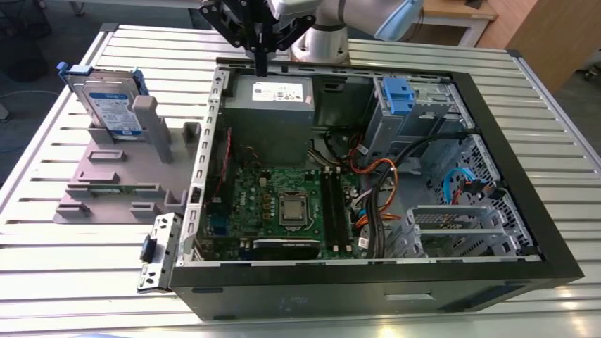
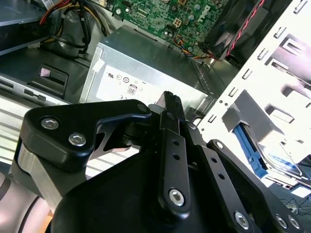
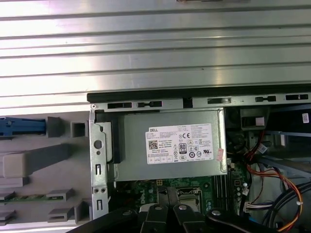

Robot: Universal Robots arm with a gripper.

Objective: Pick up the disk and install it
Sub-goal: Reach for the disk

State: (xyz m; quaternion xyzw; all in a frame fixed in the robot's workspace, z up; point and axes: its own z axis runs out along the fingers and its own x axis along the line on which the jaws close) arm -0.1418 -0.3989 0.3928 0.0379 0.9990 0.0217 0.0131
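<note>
The disk (image 1: 105,105), a silver drive with a white-and-blue label in a blue bracket, stands upright in the grey plastic stand (image 1: 112,176) at the exterior view's left, outside the open computer case (image 1: 526,211). My gripper (image 1: 260,67) hangs over the case's far wall, above the grey power-supply box (image 1: 272,105) and well apart from the disk. Its fingers are shut with nothing between them. The second wrist view has the gripper (image 2: 171,99) over the power supply (image 2: 146,73), with the disk (image 2: 279,162) off to one side. In the first wrist view the disk's blue bracket (image 3: 22,126) pokes in at the picture's edge.
Inside the case lie a green motherboard (image 1: 281,204), bundled cables (image 1: 376,190) and a metal drive cage with a blue clip (image 1: 399,95) at the far right. A detached metal bracket (image 1: 160,250) lies by the case's near left corner. Everything rests on a ribbed metal table (image 1: 84,282).
</note>
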